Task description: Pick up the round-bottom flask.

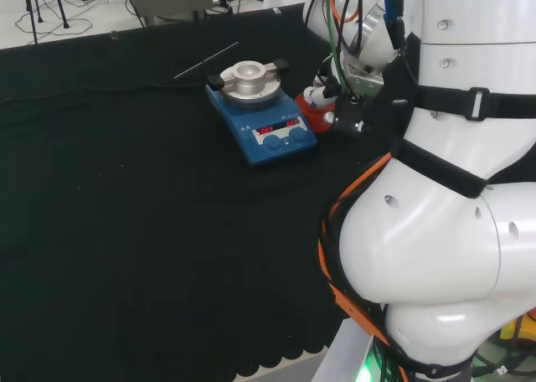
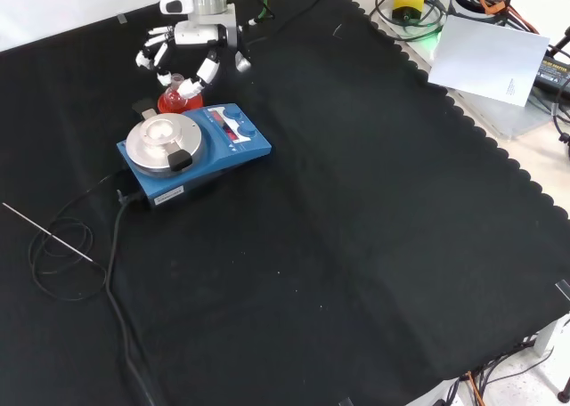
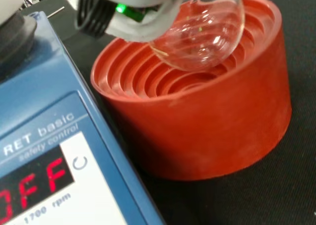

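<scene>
The clear round-bottom flask (image 3: 205, 35) sits with its bulb in the mouth of a red ribbed stand (image 3: 197, 116); I cannot tell whether the bulb rests on the ribs. The hand (image 2: 191, 41) is right over it, and its fingers (image 2: 210, 68) curl down on both sides of the flask's neck (image 2: 177, 82). In the wrist view a white part of the hand (image 3: 140, 10) lies against the top of the bulb. In the head view the hand (image 1: 337, 97) covers the top of the stand (image 1: 311, 112), close to the arm's white links.
A blue hotplate stirrer (image 2: 191, 148) with a round metal top (image 1: 249, 78) stands directly beside the stand, with its cable (image 2: 107, 246) trailing over the black cloth. A thin metal rod (image 1: 205, 60) lies beyond it in the head view.
</scene>
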